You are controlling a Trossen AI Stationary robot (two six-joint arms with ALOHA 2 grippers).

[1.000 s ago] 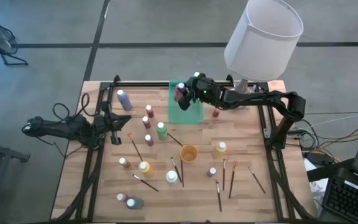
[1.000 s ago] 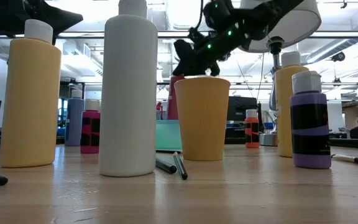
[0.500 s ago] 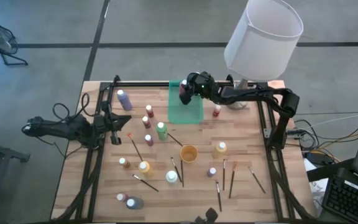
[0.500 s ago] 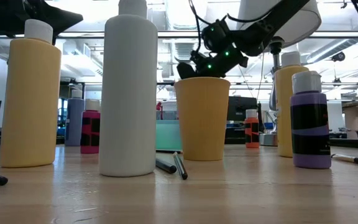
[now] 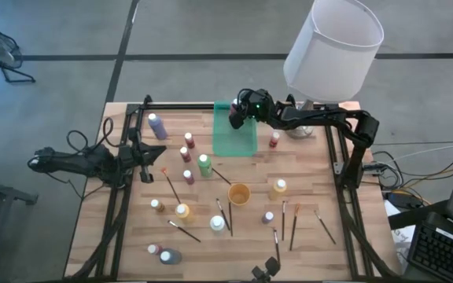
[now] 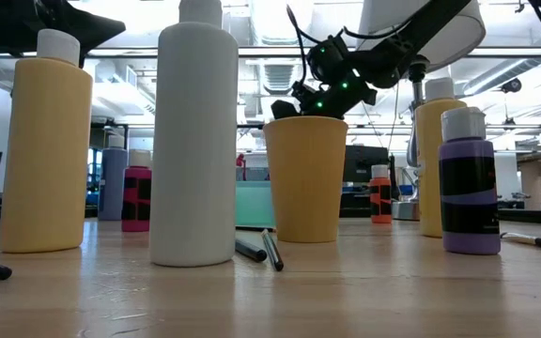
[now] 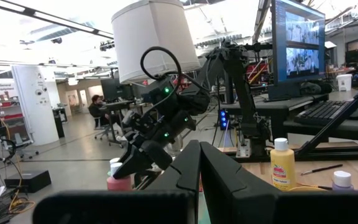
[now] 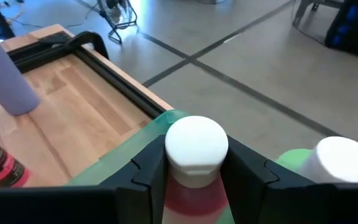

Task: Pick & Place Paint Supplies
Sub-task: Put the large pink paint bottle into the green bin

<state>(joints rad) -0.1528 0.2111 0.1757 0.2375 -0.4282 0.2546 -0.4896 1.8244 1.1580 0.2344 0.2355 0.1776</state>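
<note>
Right wrist view is showing us our right pincer clamped on a red paint bottle just under its pale cap, with the green tray directly beneath and a second pale-capped bottle already sitting just beside the held one. From overhead, we are seeing that this pincer has been coming down over the last second, at the far end of the tray, while in the level view it is hanging well above the rim of the orange cup. We are judging that the bottle is being carried to a free spot in the tray and not yet released, so the placing step is close but unfinished.

Our left pincer is waiting over the left side of the worktop, far from the tray, its fingers pressed narrow and gripping nothing.

Away from the right pincer, toward the near side of the worktop, many bottles such as the green one and several paintbrushes are waiting, so most of the job is remaining.
</note>
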